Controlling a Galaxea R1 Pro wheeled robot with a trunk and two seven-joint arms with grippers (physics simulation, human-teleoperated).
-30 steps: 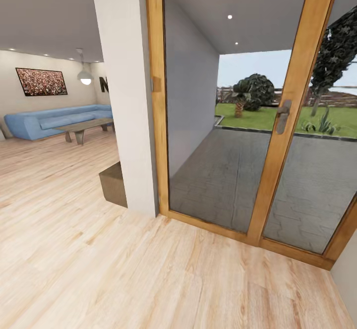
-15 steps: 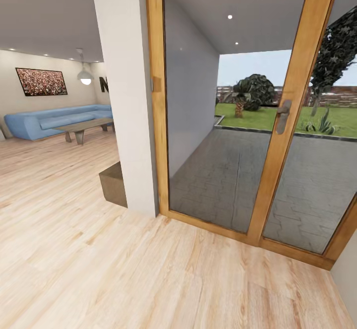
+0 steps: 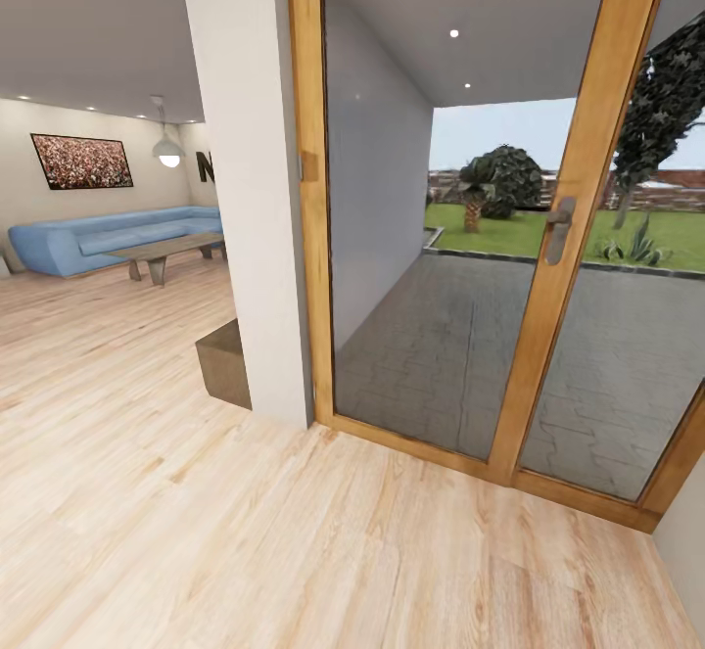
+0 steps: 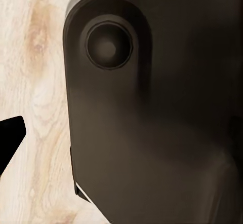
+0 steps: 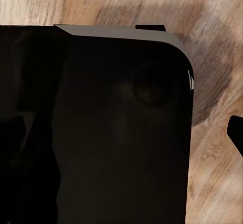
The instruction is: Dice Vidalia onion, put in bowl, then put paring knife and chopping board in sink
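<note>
The onion, chopping board, paring knife, bowl, sink and countertop are out of view. The head view faces a wood-framed glass door (image 3: 548, 238) onto a paved patio. In the left wrist view a dark rounded part of my own body (image 4: 152, 107) hangs over the pale wooden floor (image 4: 40, 82), and one black fingertip (image 4: 10, 143) pokes in at the frame's edge. The right wrist view is similar: a dark body panel (image 5: 101, 133), wooden floor (image 5: 212, 57), and one black fingertip (image 5: 236, 133) at the edge. Nothing is held by either finger.
A white pillar (image 3: 255, 189) stands left of centre with a low brown box (image 3: 225, 360) at its foot. Beyond it to the left lie a blue sofa (image 3: 98, 238) and a low coffee table (image 3: 166, 250). Light wooden floor (image 3: 245, 532) spreads in front and leftward.
</note>
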